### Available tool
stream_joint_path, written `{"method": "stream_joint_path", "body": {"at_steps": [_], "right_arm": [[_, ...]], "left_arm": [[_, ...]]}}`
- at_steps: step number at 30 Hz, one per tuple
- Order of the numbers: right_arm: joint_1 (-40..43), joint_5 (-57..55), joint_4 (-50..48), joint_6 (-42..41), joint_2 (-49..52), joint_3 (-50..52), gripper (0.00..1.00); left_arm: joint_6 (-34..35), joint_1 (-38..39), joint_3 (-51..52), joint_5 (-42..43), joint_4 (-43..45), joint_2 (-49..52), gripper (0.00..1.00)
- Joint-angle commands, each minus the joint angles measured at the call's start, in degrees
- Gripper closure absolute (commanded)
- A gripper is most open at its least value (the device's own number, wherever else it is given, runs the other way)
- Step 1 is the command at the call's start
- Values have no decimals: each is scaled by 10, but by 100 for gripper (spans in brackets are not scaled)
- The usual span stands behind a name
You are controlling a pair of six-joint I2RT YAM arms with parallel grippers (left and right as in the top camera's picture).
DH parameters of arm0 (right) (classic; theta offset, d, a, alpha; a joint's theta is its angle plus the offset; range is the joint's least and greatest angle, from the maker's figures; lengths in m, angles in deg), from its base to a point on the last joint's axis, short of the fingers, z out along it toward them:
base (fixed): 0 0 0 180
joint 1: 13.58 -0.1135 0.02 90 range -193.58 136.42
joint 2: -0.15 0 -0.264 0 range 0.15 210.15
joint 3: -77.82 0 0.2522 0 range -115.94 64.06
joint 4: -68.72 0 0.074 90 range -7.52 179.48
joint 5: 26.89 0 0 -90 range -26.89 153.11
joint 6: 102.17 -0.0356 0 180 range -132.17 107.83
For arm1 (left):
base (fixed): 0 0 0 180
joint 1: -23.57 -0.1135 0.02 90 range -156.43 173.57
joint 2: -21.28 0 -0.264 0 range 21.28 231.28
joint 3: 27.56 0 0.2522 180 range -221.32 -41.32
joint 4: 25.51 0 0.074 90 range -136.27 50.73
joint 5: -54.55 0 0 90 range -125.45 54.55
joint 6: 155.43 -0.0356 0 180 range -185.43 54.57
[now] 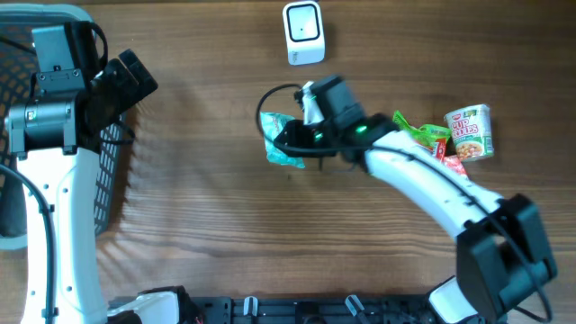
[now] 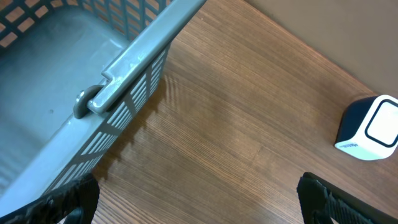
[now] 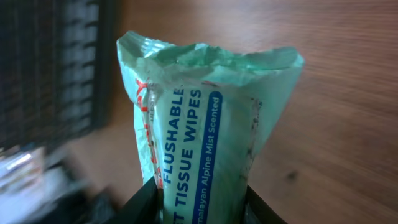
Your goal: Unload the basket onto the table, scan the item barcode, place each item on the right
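One pale-green soft plastic packet of flushable wipes (image 3: 205,124): likely light, crinkly, slippery; right end effector (image 3: 202,208) pinches its lower end, mid-body probably firmer; left end effector (image 2: 199,202) agape

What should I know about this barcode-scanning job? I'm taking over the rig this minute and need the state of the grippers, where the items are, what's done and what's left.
Left gripper: open and empty, by the basket rim.
Right gripper: shut on the tissue wipes pack at mid-table, apart from the scanner at the far edge. I cannot tell whether the pack is off the table.
Other items: the cup noodles and a green packet lie beside the right arm.
Done: the pack is gripped.
Left: show its barcode to the scanner. No barcode is visible in any view.
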Motion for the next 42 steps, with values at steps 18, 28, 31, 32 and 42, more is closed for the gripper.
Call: {"method": "stream_joint_path", "body": {"at_steps": [18, 28, 31, 32, 42], "right_arm": [[-100, -349, -100, 88, 10, 90, 15], [-117, -261, -89, 87, 7, 81, 96], [-141, -259, -92, 56, 60, 89, 95], [-145, -250, -92, 51, 78, 89, 96], [-78, -180, -80, 57, 84, -26, 84]], "left_arm": [[-5, -4, -5, 0, 1, -4, 0], [-5, -4, -5, 0, 1, -4, 0], [-5, -4, -5, 0, 2, -4, 0], [-5, -4, -5, 1, 1, -4, 0], [-5, -4, -5, 1, 1, -4, 0]]}}
